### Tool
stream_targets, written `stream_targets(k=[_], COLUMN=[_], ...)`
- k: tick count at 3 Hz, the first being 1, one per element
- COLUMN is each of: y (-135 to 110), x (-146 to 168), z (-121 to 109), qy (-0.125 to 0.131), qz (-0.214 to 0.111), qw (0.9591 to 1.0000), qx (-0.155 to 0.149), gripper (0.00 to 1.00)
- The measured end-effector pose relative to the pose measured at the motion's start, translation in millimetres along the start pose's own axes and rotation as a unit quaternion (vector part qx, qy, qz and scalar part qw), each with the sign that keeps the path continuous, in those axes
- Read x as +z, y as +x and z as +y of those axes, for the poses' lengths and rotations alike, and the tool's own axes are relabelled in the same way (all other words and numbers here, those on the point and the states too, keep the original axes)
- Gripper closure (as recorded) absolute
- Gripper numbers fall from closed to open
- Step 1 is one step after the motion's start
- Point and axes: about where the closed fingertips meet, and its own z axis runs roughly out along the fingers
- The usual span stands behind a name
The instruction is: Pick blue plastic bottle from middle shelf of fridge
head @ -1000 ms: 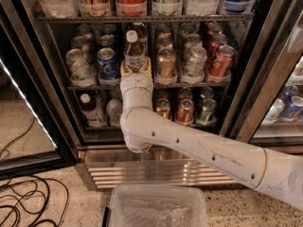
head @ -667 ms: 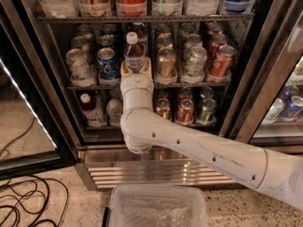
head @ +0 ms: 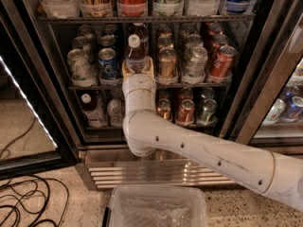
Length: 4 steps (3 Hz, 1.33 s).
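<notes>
Seemingly mid-grasp, the gripper (head: pixel 138 70) flanks the blue plastic bottle (head: pixel 135 51), upright left of centre on the middle shelf (head: pixel 71 87); whether it grips I cannot tell, so next: secure hold, then pull straight nearer.

Speckled floor (head: pixel 66 178), black cables (head: pixel 28 207) coiled at left — a white light strip (head: pixel 28 103) above them.
</notes>
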Motion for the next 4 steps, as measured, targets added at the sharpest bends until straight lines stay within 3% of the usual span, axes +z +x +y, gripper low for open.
stream_targets(k=[1, 2, 3, 4], y=[-14.6, -32.9, -33.8, -54.7], x=[-9.6, -23.8, -26.4, -48.6], z=[-5.7, 4.6, 6.0, -1.5], qy=[-0.002, -0.024, -0.027, -0.054], qz=[-0.011, -0.016, -0.016, -0.019], qw=[0.9999, 0.9996, 0.9995, 0.9983], qx=[-0.001, 0.007, 0.009, 0.008], gripper=[1.0, 1.0, 1.0, 1.0])
